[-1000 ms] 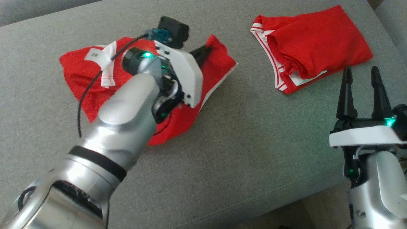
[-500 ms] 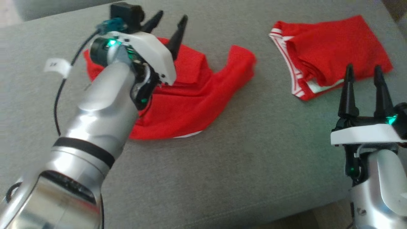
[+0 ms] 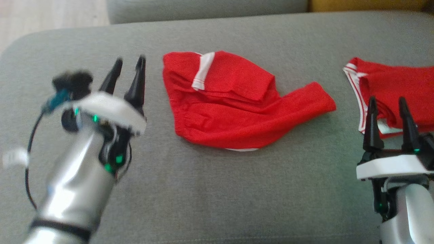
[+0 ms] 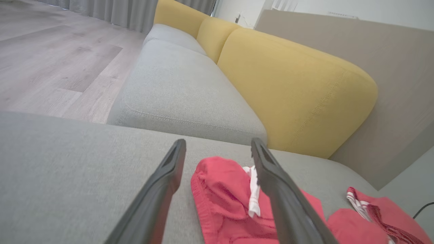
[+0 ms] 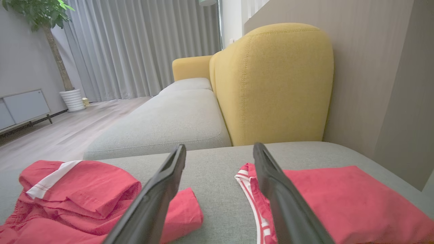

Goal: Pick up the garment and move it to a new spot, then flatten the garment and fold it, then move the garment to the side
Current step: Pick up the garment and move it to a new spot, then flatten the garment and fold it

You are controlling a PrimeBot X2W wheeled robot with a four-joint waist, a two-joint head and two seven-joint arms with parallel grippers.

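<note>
The garment (image 3: 234, 112) is a crumpled red piece with a white stripe, lying loose on the grey sofa seat (image 3: 217, 189). My left gripper (image 3: 130, 61) hovers to its left, open and empty, clear of the cloth. From the left wrist view, the garment (image 4: 220, 200) lies just beyond the spread fingers of the left gripper (image 4: 217, 142). At the lower right my right gripper (image 3: 387, 100) is open and empty. The right wrist view has the garment (image 5: 84, 189) left of the right gripper (image 5: 219, 146).
A second red garment with white trim (image 3: 396, 84) lies folded at the right, just beyond my right gripper, and also appears as the trimmed garment (image 5: 346, 196). Yellow back cushions (image 4: 298, 91) rise behind the seat. Wooden floor (image 4: 51, 61) lies past the sofa's left end.
My left gripper opened, let go of the garment and drew back to its left. The garment now lies free. The head camera shifted; the right arm has moved and turned a little.
</note>
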